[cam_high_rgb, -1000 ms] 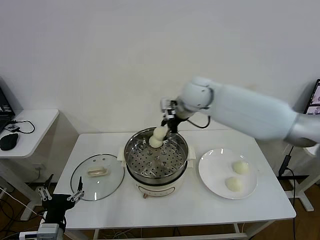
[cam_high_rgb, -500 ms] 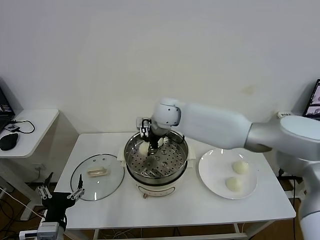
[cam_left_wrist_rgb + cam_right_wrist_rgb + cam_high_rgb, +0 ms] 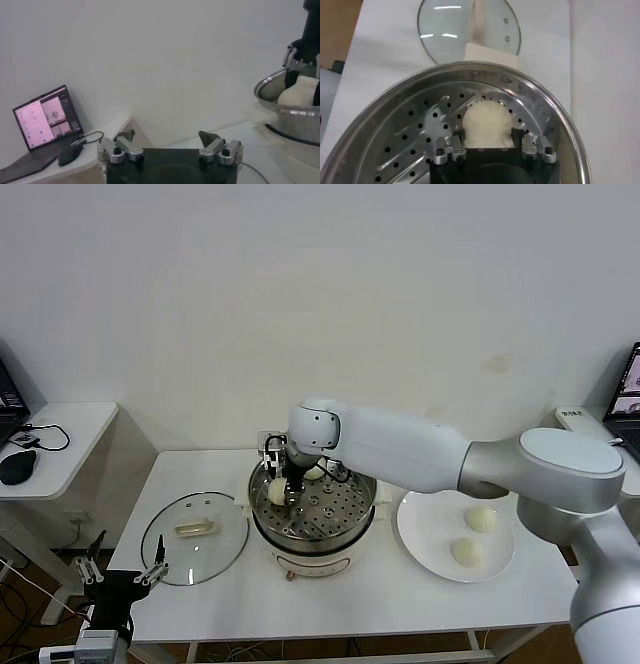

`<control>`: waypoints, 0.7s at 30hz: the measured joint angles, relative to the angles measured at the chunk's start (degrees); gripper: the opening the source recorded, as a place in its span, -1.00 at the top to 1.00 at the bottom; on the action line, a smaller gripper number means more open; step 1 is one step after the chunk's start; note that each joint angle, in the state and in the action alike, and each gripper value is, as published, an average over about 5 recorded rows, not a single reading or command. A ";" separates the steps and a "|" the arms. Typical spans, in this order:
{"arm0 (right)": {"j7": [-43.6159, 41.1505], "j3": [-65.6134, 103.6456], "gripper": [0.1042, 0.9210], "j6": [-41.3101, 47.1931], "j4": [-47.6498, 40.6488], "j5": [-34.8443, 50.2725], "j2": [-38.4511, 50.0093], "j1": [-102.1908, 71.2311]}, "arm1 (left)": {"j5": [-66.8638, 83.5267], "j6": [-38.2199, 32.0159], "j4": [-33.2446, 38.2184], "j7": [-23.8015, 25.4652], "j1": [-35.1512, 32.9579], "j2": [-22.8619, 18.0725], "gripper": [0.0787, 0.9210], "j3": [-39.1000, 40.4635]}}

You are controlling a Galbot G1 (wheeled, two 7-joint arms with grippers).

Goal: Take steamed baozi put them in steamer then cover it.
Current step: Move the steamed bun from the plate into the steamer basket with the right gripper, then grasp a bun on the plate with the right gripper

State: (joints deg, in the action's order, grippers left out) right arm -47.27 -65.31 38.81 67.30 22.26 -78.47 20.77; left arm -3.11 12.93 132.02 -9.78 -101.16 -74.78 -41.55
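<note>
A white rectangular bench [image 3: 200, 599] stands against a plain white wall, with a smaller white side table [image 3: 60, 429] at far left carrying a black mouse [image 3: 17, 467] and an open laptop [image 3: 42, 120].

On the bench's left lies the round clear glass cover with a cream bar handle [image 3: 194, 536]. Mid-bench sits the shiny steel steamer on a cream base [image 3: 312, 559]. To the right, a flat white plate [image 3: 425, 536] holds two cream-white baozi [image 3: 481, 519].

The left tool [image 3: 122, 572] hangs parked above the bench's left front corner, its prongs spread wide. The right tool [image 3: 287, 484] reaches into the steamer's left side; a round cream baozi [image 3: 486, 125] sits on the perforated tray between its partly parted fingers [image 3: 445, 150], and I cannot tell whether they grip it. Another baozi [image 3: 314, 473] lies at the steamer's far side.
</note>
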 measured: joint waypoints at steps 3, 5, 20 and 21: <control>-0.58 0.30 -0.60 -0.28 0.17 -0.35 0.26 0.18 | -0.04 -0.01 0.14 -0.01 -0.12 0.00 -0.77 -0.03; -1.33 0.52 -0.69 -0.78 0.54 -0.65 0.74 0.63 | -0.04 -0.01 0.25 -0.01 -0.19 0.04 -0.77 -0.12; -12.00 0.56 -0.76 -10.46 9.39 -5.29 15.17 9.28 | -0.07 -0.01 0.57 0.06 -0.06 0.69 -0.77 0.17; -12.80 0.61 -0.76 -11.29 10.24 -5.83 16.73 9.59 | -0.10 -0.01 0.66 0.07 -0.12 0.75 -0.77 0.26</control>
State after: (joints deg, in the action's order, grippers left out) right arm -60.07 -64.70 27.52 77.54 16.43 -61.75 30.36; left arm -3.21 12.92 132.68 -9.71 -101.27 -74.03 -41.29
